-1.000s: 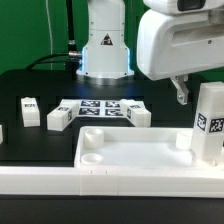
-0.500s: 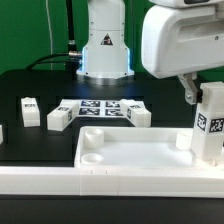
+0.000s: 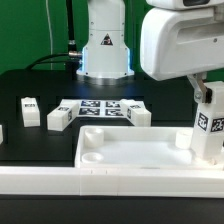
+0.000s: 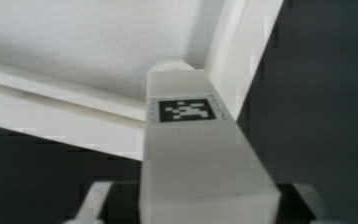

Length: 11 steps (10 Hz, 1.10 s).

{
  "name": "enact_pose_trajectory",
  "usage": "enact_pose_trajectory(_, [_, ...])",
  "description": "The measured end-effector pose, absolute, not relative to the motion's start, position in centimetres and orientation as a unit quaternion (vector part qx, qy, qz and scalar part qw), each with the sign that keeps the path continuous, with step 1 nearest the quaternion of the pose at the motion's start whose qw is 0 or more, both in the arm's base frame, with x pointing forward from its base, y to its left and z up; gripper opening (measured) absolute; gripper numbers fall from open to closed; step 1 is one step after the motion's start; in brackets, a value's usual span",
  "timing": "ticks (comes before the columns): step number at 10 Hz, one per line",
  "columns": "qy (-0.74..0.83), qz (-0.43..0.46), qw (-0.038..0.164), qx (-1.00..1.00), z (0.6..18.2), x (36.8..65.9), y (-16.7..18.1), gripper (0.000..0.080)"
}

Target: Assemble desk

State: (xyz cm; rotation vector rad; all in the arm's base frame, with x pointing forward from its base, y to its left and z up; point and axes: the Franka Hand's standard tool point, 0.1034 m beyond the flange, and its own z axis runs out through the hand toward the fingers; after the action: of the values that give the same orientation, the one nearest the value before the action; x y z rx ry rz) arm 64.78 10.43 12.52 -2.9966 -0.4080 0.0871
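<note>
The white desk slab (image 3: pixel 130 163) lies at the front, rim up, with round corner sockets. One square white leg (image 3: pixel 209 125) with a tag stands upright at the slab's corner on the exterior view's right. My gripper (image 3: pixel 199 92) is at that leg's top. In the wrist view the leg (image 4: pixel 197 150) runs between my fingers (image 4: pixel 98 200), and the gripper (image 4: pixel 197 205) is closed on it. The slab's rim (image 4: pixel 51 90) shows behind the leg.
Three loose legs (image 3: pixel 29 110), (image 3: pixel 59 118), (image 3: pixel 139 115) lie around the marker board (image 3: pixel 100 108) behind the slab. A long white rail (image 3: pixel 60 182) runs along the front. The robot base (image 3: pixel 105 50) stands at the back.
My gripper has moved toward the exterior view's right, from beside the upright leg to its top. The leg has tipped slightly to the right; the slab has not moved.
</note>
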Motion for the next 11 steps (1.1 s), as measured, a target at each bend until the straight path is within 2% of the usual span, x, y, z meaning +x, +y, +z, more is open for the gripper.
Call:
enact_pose_trajectory(2, [-0.127, 0.029, 0.059, -0.99, 12.5, 64.8, 10.3, 0.0297])
enact_pose_trajectory(3, [-0.092, 0.026, 0.066, -0.993, 12.5, 64.7, 9.8, 0.0297])
enact_pose_trajectory(11, [0.325, 0.01, 0.078, -0.942, 12.2, 63.8, 9.1, 0.0295])
